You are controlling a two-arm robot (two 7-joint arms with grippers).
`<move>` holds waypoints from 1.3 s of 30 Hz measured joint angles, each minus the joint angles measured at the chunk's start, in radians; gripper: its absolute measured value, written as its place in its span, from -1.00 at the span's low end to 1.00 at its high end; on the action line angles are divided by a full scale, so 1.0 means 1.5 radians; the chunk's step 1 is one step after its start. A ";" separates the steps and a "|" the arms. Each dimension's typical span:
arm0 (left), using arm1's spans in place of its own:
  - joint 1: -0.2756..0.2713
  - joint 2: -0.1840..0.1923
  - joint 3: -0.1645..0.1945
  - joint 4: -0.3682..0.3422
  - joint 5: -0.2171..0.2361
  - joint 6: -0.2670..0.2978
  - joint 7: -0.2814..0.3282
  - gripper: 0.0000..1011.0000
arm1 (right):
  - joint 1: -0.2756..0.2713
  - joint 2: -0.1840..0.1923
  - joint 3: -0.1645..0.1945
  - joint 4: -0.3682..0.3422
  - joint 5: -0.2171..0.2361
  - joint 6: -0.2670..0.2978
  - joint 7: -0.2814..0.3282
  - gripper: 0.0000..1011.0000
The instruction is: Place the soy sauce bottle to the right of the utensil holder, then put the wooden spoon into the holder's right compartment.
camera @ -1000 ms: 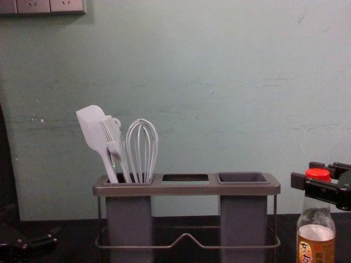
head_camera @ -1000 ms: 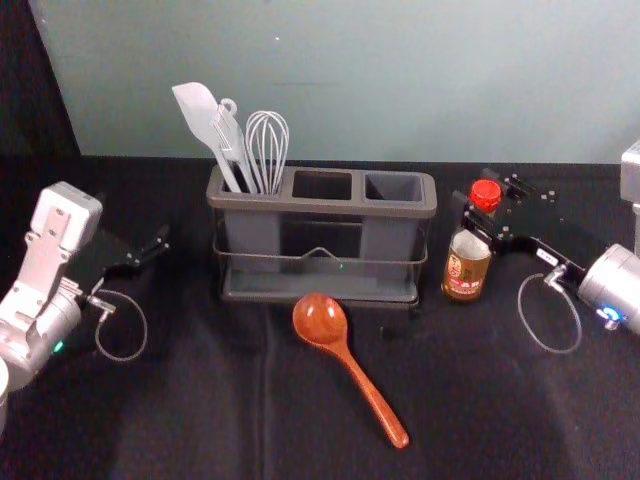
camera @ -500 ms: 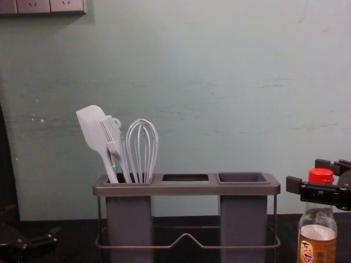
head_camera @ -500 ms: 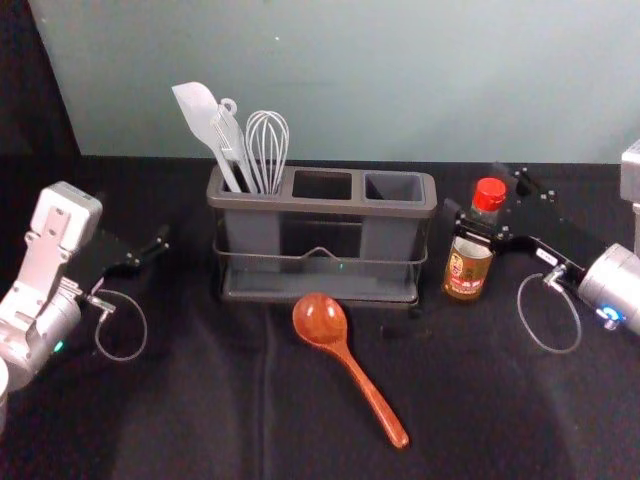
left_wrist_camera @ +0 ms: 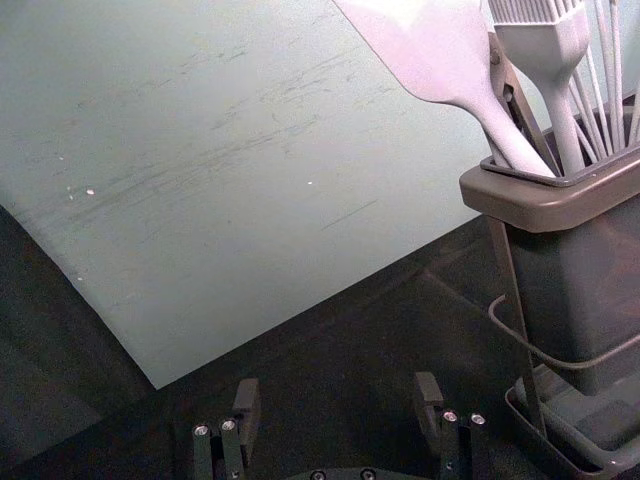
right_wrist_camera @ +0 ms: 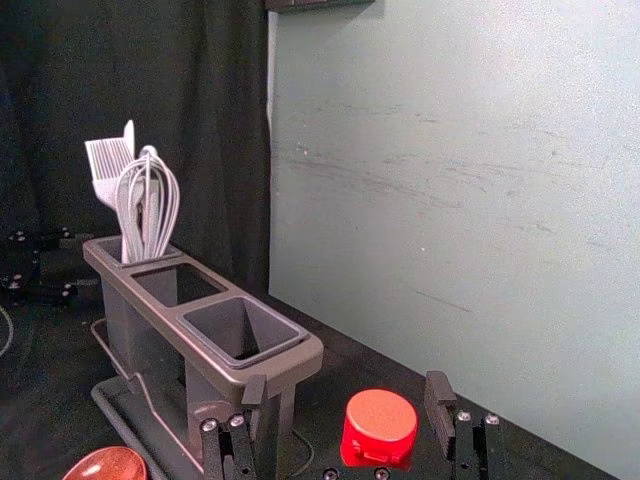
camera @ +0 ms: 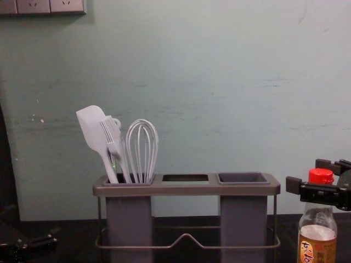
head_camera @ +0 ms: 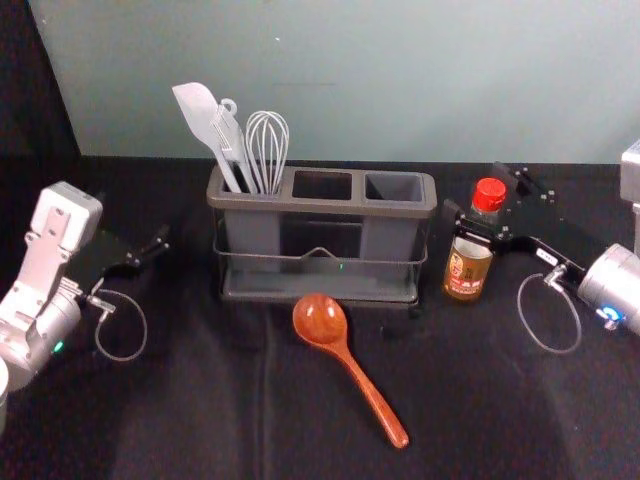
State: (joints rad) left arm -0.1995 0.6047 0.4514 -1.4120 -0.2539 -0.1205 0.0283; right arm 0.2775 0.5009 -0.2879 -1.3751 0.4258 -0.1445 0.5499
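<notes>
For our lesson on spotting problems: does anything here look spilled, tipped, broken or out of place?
Only the wooden spoon looks out of place: it lies loose in front of the holder, while the pale utensils stand inside it. The bottle is upright, and nothing looks spilled or broken.

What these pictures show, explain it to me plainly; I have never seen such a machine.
This is a two-armed robot. One picture looks down from its head, one forward from its chest, and one from each wrist. On the dark surface lies a wooden spoon, in front of a holder with pale utensils in its left compartment. Right of it stands a soy sauce bottle. The right gripper has open fingers around the bottle's neck, with gaps beside the cap, so nothing looks held. The left gripper, also open, is left of the holder.
</notes>
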 joint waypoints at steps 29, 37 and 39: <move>0.000 0.000 0.000 0.000 0.000 0.000 0.000 0.99 | -0.161 0.073 0.084 -0.290 0.013 0.050 -0.051 0.98; 0.000 0.000 0.000 0.000 0.000 0.000 0.000 0.99 | -0.192 0.101 0.073 -0.353 0.027 0.077 -0.032 0.98; 0.000 0.000 0.000 0.000 0.000 0.000 0.000 0.99 | -0.193 0.108 0.061 -0.361 0.026 0.074 -0.018 0.98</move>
State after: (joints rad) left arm -0.1995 0.6047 0.4513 -1.4120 -0.2539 -0.1205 0.0283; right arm -0.0117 0.6632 -0.1971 -1.9171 0.4651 -0.0336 0.5231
